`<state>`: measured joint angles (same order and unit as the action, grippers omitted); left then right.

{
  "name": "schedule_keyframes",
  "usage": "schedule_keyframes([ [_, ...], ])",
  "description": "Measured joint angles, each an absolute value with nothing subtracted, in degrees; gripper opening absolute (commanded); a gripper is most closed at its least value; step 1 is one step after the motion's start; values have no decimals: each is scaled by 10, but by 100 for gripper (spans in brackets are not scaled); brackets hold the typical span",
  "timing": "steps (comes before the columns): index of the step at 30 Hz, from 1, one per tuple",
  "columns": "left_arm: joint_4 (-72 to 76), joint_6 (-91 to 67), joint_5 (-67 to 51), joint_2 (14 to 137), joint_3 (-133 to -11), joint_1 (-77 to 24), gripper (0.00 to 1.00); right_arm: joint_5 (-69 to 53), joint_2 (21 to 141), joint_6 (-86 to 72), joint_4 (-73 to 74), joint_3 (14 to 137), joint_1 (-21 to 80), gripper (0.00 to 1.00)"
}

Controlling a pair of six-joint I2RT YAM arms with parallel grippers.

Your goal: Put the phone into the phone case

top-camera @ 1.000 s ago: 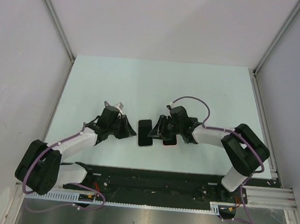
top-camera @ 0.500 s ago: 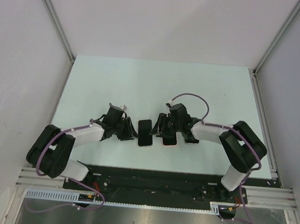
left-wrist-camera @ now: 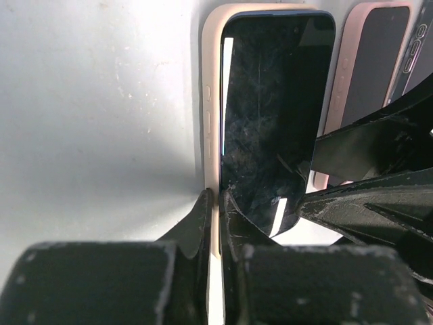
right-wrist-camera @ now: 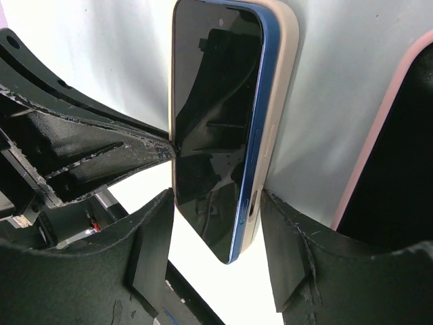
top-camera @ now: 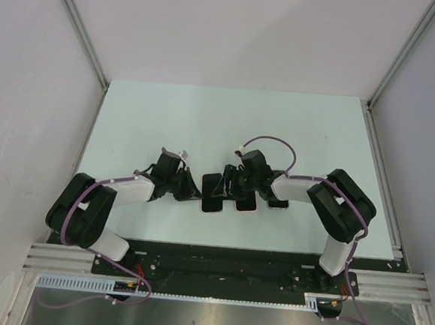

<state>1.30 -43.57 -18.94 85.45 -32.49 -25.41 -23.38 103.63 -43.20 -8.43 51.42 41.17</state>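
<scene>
The phone (top-camera: 211, 190), black screen up with a blue side band, lies partly in a beige phone case (top-camera: 211, 210) near the table's front centre. In the right wrist view the phone's (right-wrist-camera: 210, 122) blue right edge stands proud of the case wall (right-wrist-camera: 281, 88). My left gripper (top-camera: 195, 195) is shut on the case's left wall (left-wrist-camera: 211, 101), pinching the rim beside the phone (left-wrist-camera: 270, 135). My right gripper (top-camera: 229, 187) straddles the phone and case, with its fingers (right-wrist-camera: 287, 250) open.
A second pink case (top-camera: 246, 204) holding a dark phone lies just right of the first; it shows in the left wrist view (left-wrist-camera: 369, 81) and the right wrist view (right-wrist-camera: 399, 149). A small dark object (top-camera: 277, 203) sits beside it. Walls enclose the table.
My left gripper has moved right to the case's left edge, and its arm has folded in. My right gripper has shifted a little left over the phone.
</scene>
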Motion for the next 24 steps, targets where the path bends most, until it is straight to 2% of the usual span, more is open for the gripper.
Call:
schedule_keyframes([
  [10,16,-436,-196,853,-323,-251,4,-284,1051,-457,-106,514,394,56],
  [16,23,-436,-195,846,-316,-251,9,-307,1058,-478,-122,511,383,54],
  [18,22,-436,-192,844,-315,-251,14,-312,1061,-482,-129,509,382,54],
  [21,18,-436,-187,837,-311,-251,17,-320,1062,-491,-148,504,381,53],
  [23,14,-436,-184,833,-309,-251,18,-325,1062,-495,-159,502,381,53],
  [24,13,-436,-183,832,-309,-251,14,-328,1062,-498,-166,499,380,53],
])
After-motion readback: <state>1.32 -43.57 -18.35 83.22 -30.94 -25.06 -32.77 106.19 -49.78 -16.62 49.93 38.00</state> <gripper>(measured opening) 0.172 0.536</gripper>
